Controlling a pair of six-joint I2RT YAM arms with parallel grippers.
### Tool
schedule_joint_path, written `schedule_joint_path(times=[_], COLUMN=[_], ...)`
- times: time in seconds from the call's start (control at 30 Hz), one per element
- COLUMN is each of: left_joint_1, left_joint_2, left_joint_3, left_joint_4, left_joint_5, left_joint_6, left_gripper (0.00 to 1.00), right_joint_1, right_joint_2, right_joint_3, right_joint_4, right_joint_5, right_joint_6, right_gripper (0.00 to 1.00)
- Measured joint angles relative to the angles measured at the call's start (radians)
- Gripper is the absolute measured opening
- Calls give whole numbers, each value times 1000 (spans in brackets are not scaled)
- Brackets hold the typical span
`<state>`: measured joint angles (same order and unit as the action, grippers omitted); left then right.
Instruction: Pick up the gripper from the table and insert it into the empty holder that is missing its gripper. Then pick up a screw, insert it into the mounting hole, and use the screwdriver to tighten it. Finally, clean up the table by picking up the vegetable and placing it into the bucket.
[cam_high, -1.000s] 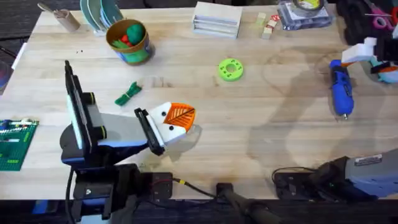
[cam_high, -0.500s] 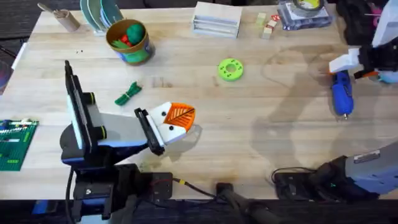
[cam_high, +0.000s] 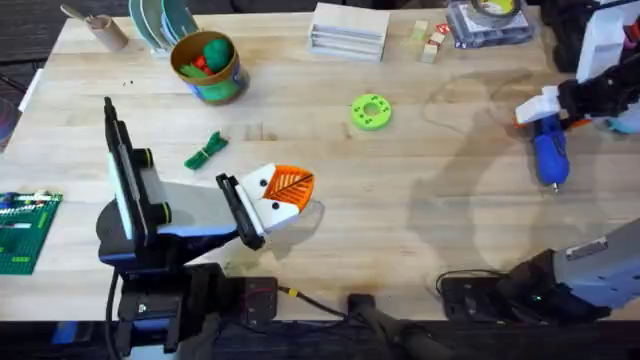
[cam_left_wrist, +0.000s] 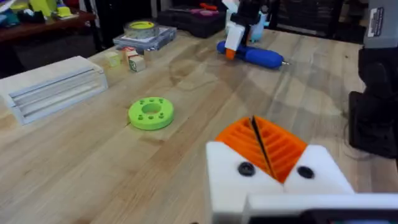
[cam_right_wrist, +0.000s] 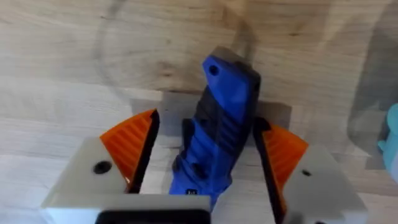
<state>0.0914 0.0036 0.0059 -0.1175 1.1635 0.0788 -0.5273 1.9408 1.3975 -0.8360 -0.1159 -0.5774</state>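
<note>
Now we've brought the right gripper (cam_right_wrist: 205, 163) down astride the screwdriver (cam_right_wrist: 219, 124) | jaws wide, probably not touching | left gripper (cam_left_wrist: 262, 148) pressed closed, empty | next: grasp.

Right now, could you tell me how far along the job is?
The loose gripper is fitted in its holder, and the screw looks placed in its hole. In hand: the right gripper is open around the screwdriver lying on the table. Left: tightening the screw, and moving the vegetable, which lies outside the bucket.

A green ring-shaped disc (cam_high: 371, 112) lies mid-table, a white box (cam_high: 349, 30) at the far edge, a green brick plate (cam_high: 22, 231) left.
</note>
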Motion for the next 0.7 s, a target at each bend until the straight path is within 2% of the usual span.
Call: schedule_joint_path(times=[0.23,0.3,0.47,0.57,0.7], left_joint_1=[0,0,0,0,0], left_joint_2=[0,0,0,0,0], left_joint_3=[0,0,0,0,0], left_joint_4=[0,0,0,0,0], left_joint_5=[0,0,0,0,0], left_joint_6=[0,0,0,0,0], left_gripper=[10,10,10,10,10], right_joint_1=[10,12,11,11,11], right_joint_2=[9,10,10,10,10], right_joint_3=[0,0,0,0,0], right_joint_4=[1,3,11,11,12], right_joint_5=[39,50,66,68,71], right_joint_6=[-3,-7,-7,-7,-7], right_gripper=[946,901,665,608,438])
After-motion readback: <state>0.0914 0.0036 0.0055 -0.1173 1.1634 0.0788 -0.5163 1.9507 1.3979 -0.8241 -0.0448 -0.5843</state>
